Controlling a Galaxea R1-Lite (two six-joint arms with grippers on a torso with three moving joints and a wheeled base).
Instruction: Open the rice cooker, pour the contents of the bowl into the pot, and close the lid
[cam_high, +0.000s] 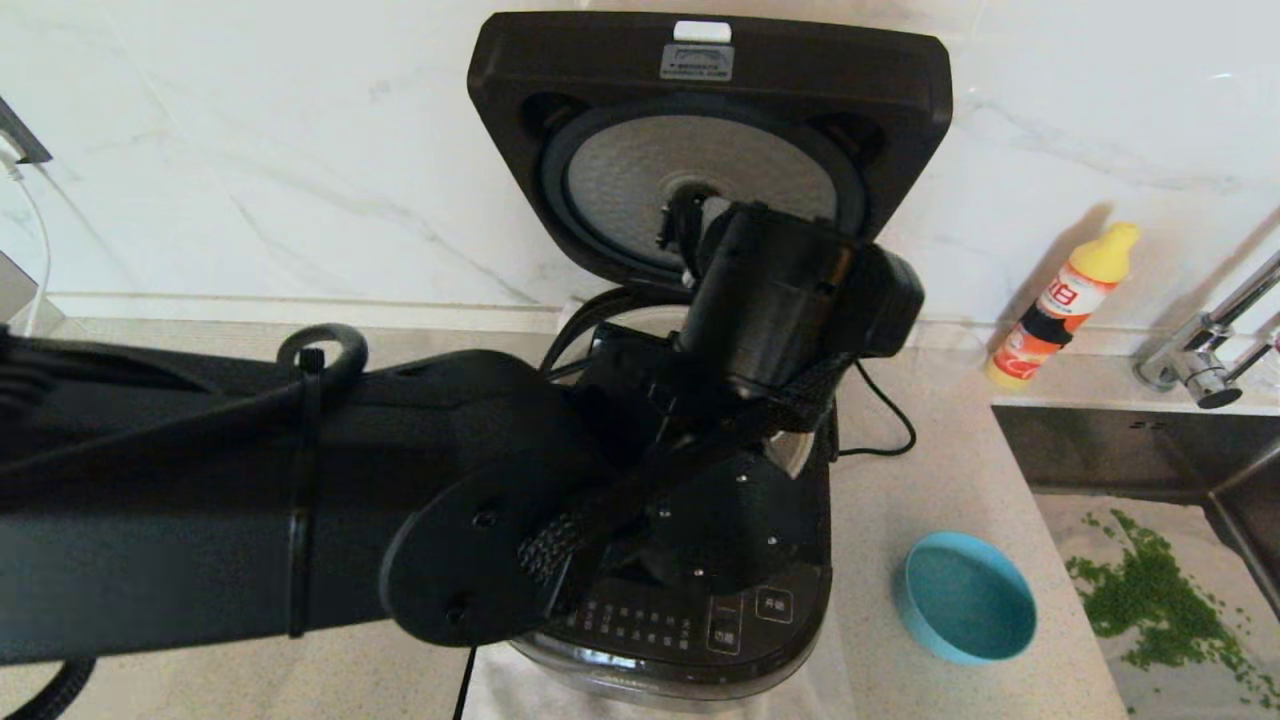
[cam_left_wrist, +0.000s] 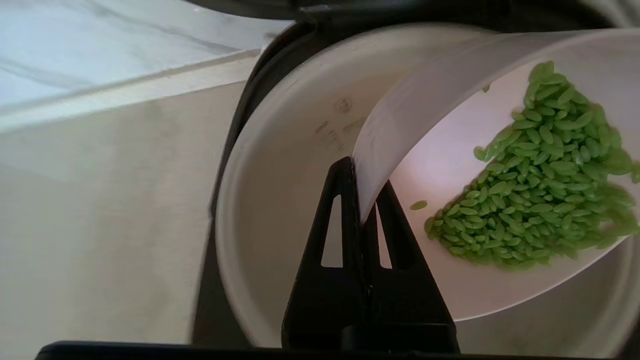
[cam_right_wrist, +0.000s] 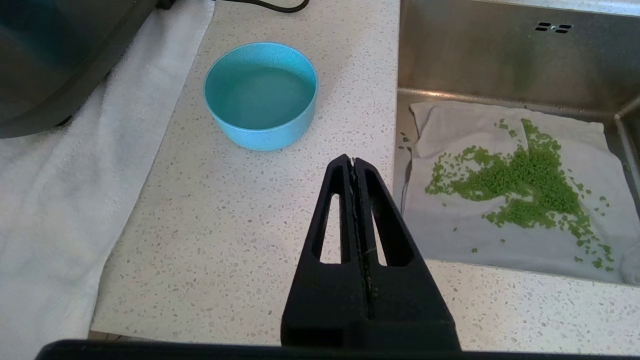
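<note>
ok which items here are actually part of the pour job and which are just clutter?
In the job:
- rice cooker, lid up
- pot
- pink bowl, tilted over the pot, held by the left gripper
- green grains in it

Lying about:
- blue bowl
- orange bottle
- loose green grains on the cloth in the sink
- right gripper, idle over the counter

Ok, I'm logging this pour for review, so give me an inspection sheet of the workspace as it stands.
Surface: speckled countertop, white towel under the cooker.
Job's things: rice cooker with lid up; pink bowl tilted over the pot, green grains inside the bowl.
Clutter: blue bowl; yellow-capped bottle; green grains spilled on a cloth in the sink.
Grippers: left claw pinching the bowl's rim; right claw shut, above the counter.
Cables: black cord behind the cooker.
Surroundings: marble wall, faucet.
</note>
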